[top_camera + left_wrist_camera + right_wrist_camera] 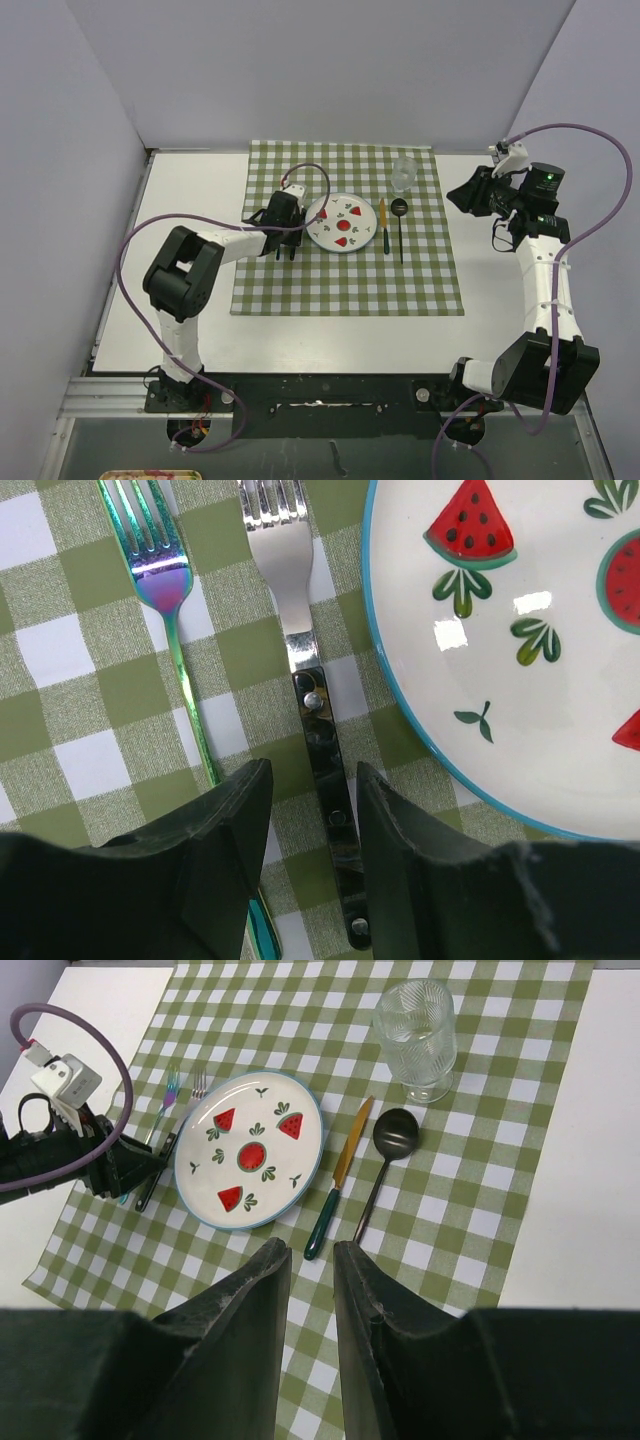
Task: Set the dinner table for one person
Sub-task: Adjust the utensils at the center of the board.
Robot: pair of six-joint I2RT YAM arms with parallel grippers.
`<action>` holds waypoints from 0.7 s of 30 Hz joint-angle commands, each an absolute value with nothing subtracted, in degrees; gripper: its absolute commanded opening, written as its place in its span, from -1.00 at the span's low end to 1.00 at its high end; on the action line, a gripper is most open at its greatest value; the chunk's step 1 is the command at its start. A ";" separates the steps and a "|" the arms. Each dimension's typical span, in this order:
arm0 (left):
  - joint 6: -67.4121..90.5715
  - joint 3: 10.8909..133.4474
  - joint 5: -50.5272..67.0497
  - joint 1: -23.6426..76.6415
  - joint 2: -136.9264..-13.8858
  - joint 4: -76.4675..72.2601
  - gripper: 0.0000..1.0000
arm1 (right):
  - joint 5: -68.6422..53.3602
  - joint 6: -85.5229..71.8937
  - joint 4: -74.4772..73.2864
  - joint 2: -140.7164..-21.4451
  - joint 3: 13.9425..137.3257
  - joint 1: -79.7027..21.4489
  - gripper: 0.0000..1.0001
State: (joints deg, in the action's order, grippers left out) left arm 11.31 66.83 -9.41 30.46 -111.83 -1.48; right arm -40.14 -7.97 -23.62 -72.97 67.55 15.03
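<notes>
The left claw (312, 772) hangs low over the green-and-white checked cloth (80, 680). Its fingers stand apart on either side of the black handle of a silver fork (283, 570). We see a strip of cloth between the handle and one finger. The other finger is just beside the handle or touching it; we cannot tell which. This fork lies flat on the cloth, just beside the rim of a watermelon-patterned plate (560, 730). A rainbow-tinted fork (160, 570) lies on its other side, roughly parallel.

The right claw (311, 1250) is held high at the right side of the bench (340, 345), its fingers slightly apart with nothing between them. Right of the plate lie a knife (335, 1185) with an orange blade and green handle, then a dark spoon (392, 1135). A clear glass (415, 1040) stands beyond the spoon's bowl.

The bench is the broad white top carrying the cloth, with bare white showing around it.
</notes>
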 commanded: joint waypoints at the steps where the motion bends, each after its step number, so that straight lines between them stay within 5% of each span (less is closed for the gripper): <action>1: 10.89 70.45 -9.64 31.00 -113.32 -2.28 -0.29 | -41.40 -7.78 -21.27 -72.17 68.64 15.46 -0.49; 12: 11.06 71.43 -10.85 31.29 -114.00 -1.37 -0.60 | -41.57 -7.72 -21.14 -72.72 68.68 15.53 -0.49; 16: 11.32 71.77 -11.56 31.37 -114.02 -0.73 -0.98 | -41.81 -7.98 -20.92 -72.99 68.80 15.55 -0.49; 21: 11.60 72.33 -11.68 31.38 -114.18 0.17 -1.00 | -41.92 -8.12 -20.83 -72.96 68.86 15.54 -0.49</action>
State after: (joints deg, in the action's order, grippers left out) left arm 11.35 69.30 -10.70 31.09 -113.43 0.47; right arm -40.38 -7.99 -23.59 -72.97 67.55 15.05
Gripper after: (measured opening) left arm 0.063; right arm 0.257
